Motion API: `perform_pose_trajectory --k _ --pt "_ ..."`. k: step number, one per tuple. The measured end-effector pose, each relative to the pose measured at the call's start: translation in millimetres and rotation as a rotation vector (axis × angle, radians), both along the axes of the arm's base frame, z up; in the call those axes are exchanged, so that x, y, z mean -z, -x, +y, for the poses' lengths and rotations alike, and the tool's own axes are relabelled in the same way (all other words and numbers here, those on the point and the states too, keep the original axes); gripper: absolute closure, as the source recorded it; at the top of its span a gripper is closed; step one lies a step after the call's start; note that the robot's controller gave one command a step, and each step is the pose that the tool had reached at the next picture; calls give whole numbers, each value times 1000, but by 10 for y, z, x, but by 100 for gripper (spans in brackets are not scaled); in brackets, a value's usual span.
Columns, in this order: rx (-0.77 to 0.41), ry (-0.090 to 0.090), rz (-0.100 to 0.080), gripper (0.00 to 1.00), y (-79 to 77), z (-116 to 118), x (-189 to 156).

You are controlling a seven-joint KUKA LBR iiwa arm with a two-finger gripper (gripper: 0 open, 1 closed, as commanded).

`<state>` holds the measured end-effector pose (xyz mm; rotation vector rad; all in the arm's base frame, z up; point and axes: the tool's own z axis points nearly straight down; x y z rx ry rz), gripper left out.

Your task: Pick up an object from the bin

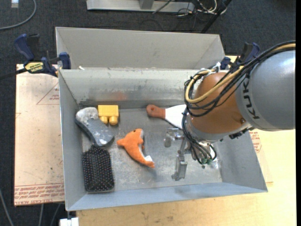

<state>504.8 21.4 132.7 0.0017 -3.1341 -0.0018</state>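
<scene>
My gripper (175, 154) hangs low over the bin floor right of the middle, under the arm's orange cover. Its two metal fingers stand open, one fingertip (179, 171) near the front wall and the other towards the middle of the bin, with only bare floor between them. An orange toy dolphin (134, 146) with a white tail tip lies just left of the gripper, apart from it. A spatula (161, 112) with a brown handle and a white blade lies behind the gripper, its blade partly hidden by the orange cover.
On the left lie a yellow block (108, 113) near the back wall, a grey mottled shoe-shaped thing (94, 128) and a black hairbrush (98, 169) by the front left corner. The arm and its cables cover the right part of the bin.
</scene>
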Motion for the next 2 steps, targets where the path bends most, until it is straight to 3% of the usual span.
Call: perform_pose_trajectory --k 1,2 --pt "1 0 -8 0 -19 -1 -40" --pt "-15 -1 -5 0 -93 758 428"
